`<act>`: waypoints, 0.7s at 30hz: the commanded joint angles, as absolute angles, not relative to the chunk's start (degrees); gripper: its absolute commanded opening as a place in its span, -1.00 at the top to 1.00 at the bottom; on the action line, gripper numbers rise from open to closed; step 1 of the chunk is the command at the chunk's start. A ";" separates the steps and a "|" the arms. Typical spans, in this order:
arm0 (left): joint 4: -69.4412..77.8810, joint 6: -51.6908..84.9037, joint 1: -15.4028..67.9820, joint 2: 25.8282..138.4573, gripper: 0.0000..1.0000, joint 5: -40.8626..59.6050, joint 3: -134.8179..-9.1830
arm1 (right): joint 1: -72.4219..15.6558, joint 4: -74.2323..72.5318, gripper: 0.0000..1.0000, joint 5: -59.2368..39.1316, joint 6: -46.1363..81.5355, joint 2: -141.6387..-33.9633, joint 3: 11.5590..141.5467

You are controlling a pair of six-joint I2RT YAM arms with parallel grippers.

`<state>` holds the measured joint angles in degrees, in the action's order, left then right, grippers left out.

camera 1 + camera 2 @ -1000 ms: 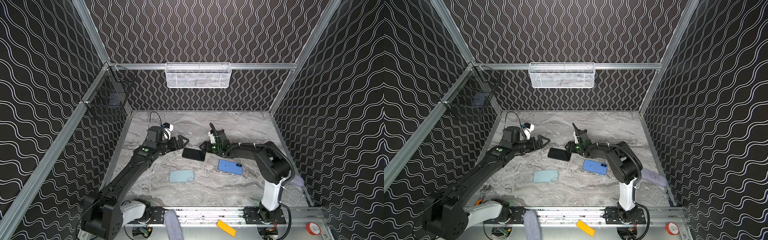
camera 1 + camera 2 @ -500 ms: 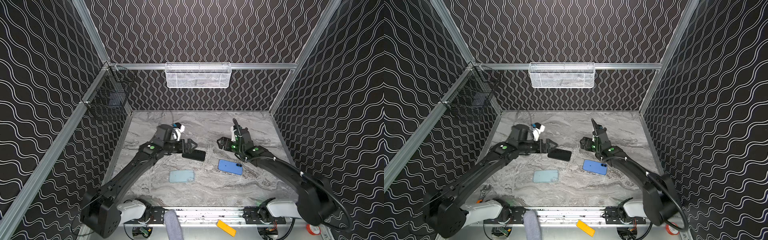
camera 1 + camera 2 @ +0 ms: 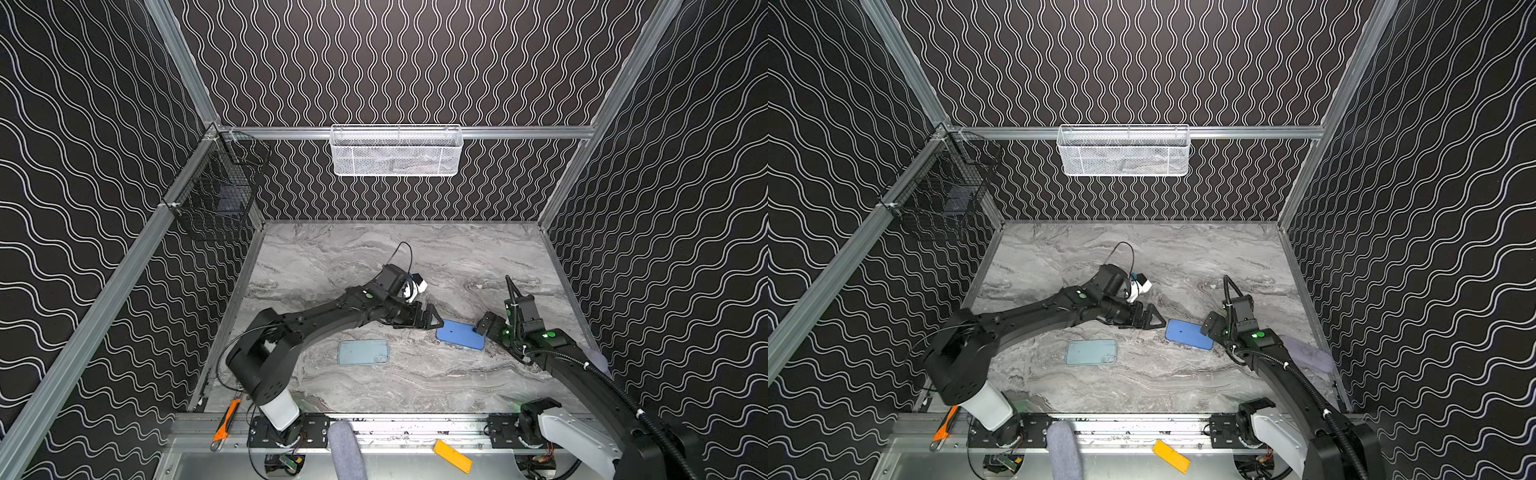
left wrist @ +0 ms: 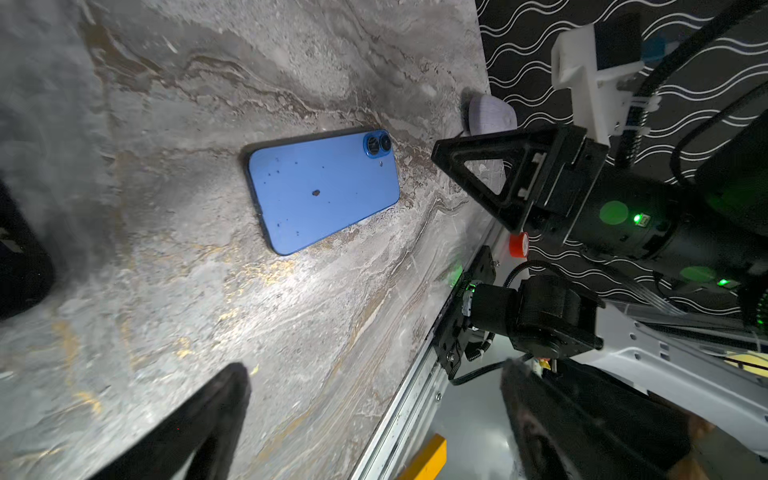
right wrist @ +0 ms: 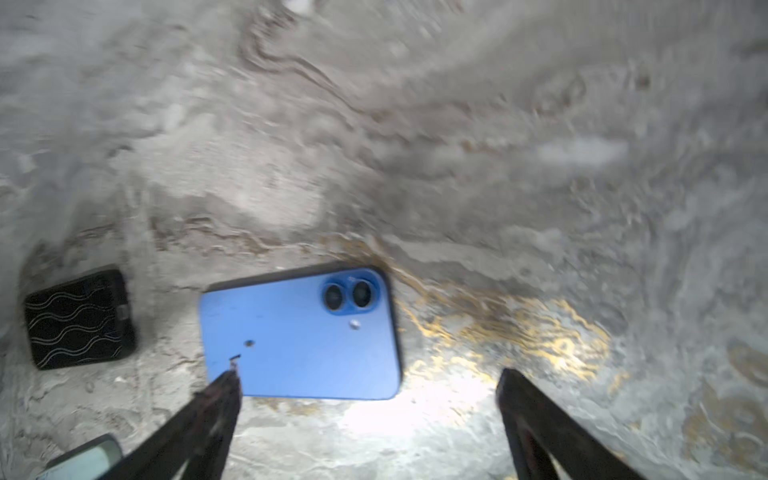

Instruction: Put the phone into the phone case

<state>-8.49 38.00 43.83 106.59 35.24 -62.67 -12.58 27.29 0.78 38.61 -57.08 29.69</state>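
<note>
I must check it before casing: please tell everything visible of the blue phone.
The blue phone lies flat on the marble table, back up. Its glossy back bears dark specks; a twin-lens camera bump sits in one corner; the rim looks dark. The left gripper and right gripper flank it, open, not gripping.

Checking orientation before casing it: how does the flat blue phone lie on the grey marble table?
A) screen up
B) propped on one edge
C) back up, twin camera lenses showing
C: both wrist views show the flat blue phone on the grey marble table, twin lenses facing up.
</note>
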 commanded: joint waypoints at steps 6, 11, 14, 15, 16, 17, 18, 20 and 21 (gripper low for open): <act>1.75 44.44 44.17 114.73 -0.97 36.62 -63.96 | -7.80 21.39 -0.97 -9.71 38.74 -59.34 26.94; 4.28 46.02 44.82 117.15 -0.97 36.82 -64.64 | -6.43 16.88 -0.97 -16.74 37.73 -60.20 24.97; 7.33 47.73 44.82 118.30 -0.97 37.11 -63.92 | -5.98 13.84 -0.97 -21.19 37.45 -62.51 24.16; 8.37 48.43 44.80 118.90 -0.97 37.46 -63.81 | -5.89 12.54 -0.97 -22.71 37.61 -63.19 23.76; 9.11 48.90 44.82 119.42 -0.97 37.73 -63.89 | -5.76 11.37 -0.97 -23.82 37.72 -63.85 23.35; 9.97 49.57 44.90 119.99 -0.97 37.94 -63.83 | -5.67 10.09 -0.97 -25.07 37.77 -64.45 22.89; 11.16 50.33 44.87 120.54 -0.97 38.20 -63.78 | -5.62 9.19 -0.97 -25.69 37.90 -64.83 22.48; 13.00 51.61 44.91 121.39 -0.97 38.32 -63.76 | -5.54 7.46 -0.97 -26.70 37.86 -65.26 21.62; 13.43 51.98 44.90 121.79 -0.97 38.27 -64.00 | -5.45 6.52 -0.97 -27.18 38.01 -65.15 21.09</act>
